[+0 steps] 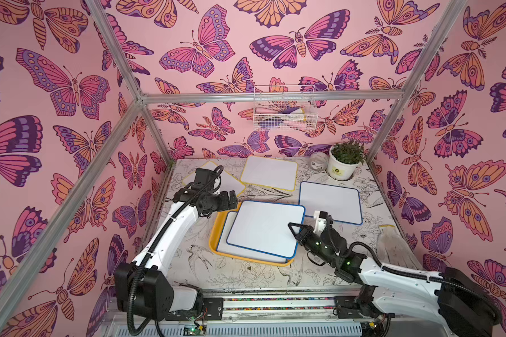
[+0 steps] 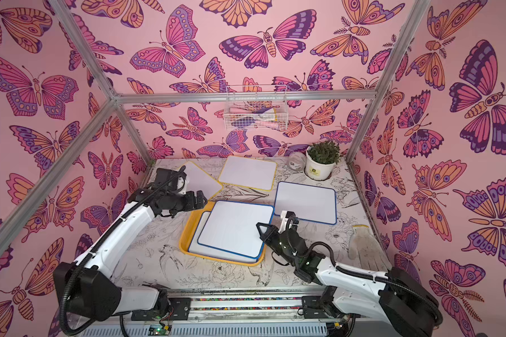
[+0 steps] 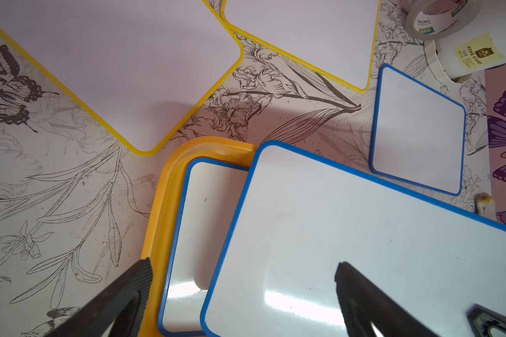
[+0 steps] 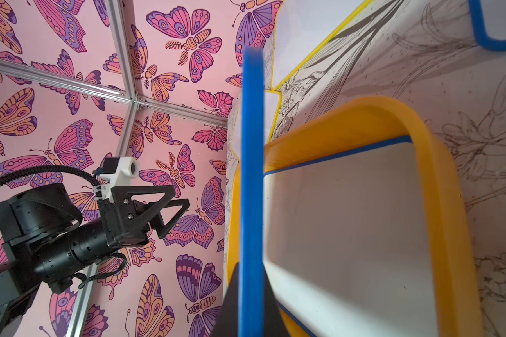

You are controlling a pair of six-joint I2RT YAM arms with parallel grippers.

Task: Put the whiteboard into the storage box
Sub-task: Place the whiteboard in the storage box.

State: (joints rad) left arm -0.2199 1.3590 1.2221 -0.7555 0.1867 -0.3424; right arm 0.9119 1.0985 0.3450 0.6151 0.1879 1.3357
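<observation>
the right fingers clench the thin blue rim of a glossy, round-cornered whiteboard, held askew over the shallow yellow-orange plastic storage box, where another blue-rimmed board lies flat. the ribbed left fingers are spread, released and empty.

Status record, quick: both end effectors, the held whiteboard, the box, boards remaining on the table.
held whiteboard: blue-framed, over storage box, skewed, not seated
right end effector: shut on held whiteboard's edge
left end effector: open, empty, near storage box's far corner
storage box: holds one seated board, blue-framed
table: two yellow-framed boards, one loose blue-framed board
</observation>
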